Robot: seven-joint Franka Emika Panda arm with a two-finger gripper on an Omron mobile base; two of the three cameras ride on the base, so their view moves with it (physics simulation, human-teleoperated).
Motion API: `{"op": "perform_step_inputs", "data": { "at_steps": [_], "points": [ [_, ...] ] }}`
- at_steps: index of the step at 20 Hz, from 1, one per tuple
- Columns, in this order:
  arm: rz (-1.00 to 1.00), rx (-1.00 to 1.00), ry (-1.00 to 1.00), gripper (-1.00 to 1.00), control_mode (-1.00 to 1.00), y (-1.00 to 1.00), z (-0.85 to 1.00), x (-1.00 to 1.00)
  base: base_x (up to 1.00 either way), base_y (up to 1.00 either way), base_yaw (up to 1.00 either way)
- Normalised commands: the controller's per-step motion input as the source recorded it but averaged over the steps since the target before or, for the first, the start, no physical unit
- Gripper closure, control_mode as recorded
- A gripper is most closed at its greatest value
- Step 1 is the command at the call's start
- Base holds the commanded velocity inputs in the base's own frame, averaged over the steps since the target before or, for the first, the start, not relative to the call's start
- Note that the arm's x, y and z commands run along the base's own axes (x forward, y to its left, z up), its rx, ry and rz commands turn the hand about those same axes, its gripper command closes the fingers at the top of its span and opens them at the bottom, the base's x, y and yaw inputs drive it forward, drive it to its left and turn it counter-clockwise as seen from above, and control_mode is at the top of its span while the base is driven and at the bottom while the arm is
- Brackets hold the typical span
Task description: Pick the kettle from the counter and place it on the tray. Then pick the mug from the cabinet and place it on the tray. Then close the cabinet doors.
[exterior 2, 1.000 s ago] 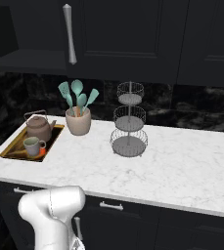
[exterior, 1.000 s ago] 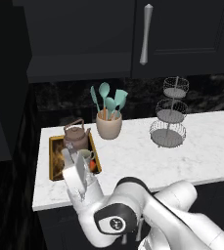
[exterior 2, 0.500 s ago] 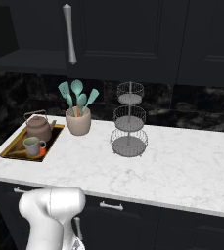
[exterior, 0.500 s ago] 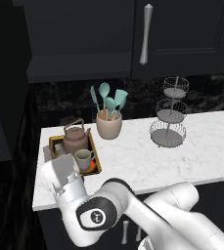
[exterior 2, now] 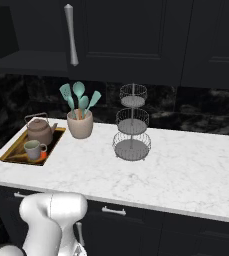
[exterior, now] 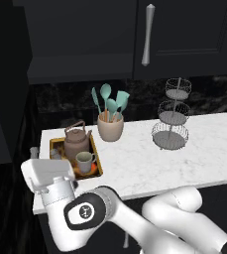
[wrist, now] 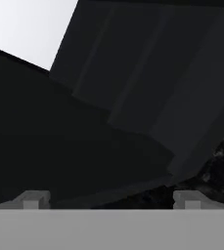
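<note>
Right base view: kettle (exterior 2: 40, 131) and mug (exterior 2: 33, 149) on tray (exterior 2: 12, 150); gripper (wrist: 111, 199) spread wide, grasping nothing.

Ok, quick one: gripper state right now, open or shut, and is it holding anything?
Gripper: open, fingertips wide apart, nothing between them; it faces dark cabinet panels.

Pincer (wrist: 108, 200): only two grey fingertips (wrist: 33, 199) rise at the hand view's bottom edge; what lies ahead is too dark to identify.
Tray (exterior: 97, 168): near end hidden behind the arm in the left base view; painted picture mostly covered by kettle (exterior: 77, 140) and mug (exterior: 84, 160).
Cabinet doors (exterior: 184, 34): tops cut off by the frame.
</note>
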Motion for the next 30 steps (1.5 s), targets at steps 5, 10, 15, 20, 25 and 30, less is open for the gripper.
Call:
{"op": "perform_step_inputs", "data": {
  "at_steps": [5, 10, 15, 20, 25, 30],
  "points": [
    [-0.08, -0.07, 0.05, -1.0, -1.0, 0.15, -0.16, 0.2, 0.0, 0.0, 0.0],
    [-0.05, -0.1, 0.03, -1.0, -1.0, 0.14, -0.23, 0.24, 0.0, 0.0, 0.0],
    [-0.03, -0.09, 0.03, -1.0, -1.0, 0.17, -0.19, 0.27, 0.0, 0.0, 0.0],
    [-0.01, -0.06, 0.05, -1.0, -1.0, 0.29, -0.05, 0.11, 0.0, 0.0, 0.0],
    [0.0, -0.02, 0.1, -1.0, -1.0, 0.37, 0.0, 0.06, 0.0, 0.0, 0.0],
    [0.0, -0.01, 0.05, -1.0, -1.0, 0.38, 0.0, 0.01, 0.0, 0.0, 0.0]
  ]
}}
